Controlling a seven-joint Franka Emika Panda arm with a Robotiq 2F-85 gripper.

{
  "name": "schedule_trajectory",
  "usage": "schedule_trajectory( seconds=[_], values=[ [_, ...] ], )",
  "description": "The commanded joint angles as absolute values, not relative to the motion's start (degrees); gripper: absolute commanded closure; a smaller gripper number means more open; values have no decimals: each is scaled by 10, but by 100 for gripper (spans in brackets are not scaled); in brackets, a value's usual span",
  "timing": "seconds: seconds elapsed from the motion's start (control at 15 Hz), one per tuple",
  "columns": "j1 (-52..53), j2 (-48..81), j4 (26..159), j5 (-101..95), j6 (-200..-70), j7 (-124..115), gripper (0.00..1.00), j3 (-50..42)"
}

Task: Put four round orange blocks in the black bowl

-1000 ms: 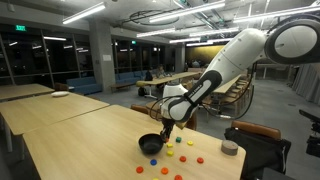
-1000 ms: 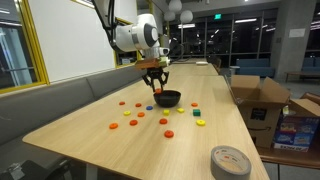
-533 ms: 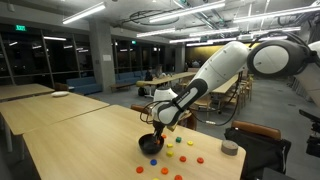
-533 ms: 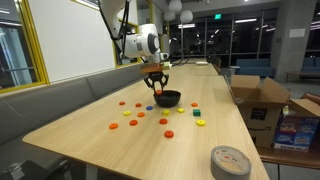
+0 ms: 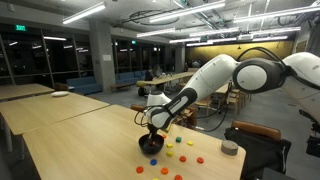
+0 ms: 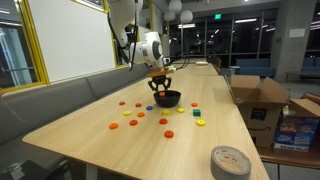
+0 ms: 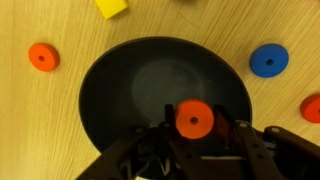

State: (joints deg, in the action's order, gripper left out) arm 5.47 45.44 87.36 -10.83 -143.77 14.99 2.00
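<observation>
While gripper (image 7: pixel 198 140) pinches round orange block (image 7: pixel 194 119), jaws abt half open, at lower ctr of frame: align block over black bowl (image 7: pixel 125 95) floor, release low, avoid rim bounce.

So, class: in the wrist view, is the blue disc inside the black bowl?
No, the blue disc lies on the table outside the black bowl.

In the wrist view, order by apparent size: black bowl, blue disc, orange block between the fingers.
1. black bowl
2-3. orange block and blue disc: look alike; the block is nearer the camera, so unranked.
</observation>
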Motion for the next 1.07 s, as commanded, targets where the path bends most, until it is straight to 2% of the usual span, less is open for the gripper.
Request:
schedule_trajectory(
  seconds=[0.0,0.07,0.33,0.4,1.0],
  values=[
    [52,496,805,-118,-1405,167,32,22],
    [53,501,800,-118,-1403,168,31,22],
    [54,512,783,-120,-1395,169,3,18],
    [54,512,780,-120,-1391,168,0,18],
    [49,433,863,-127,-1358,146,0,-10]
  ],
)
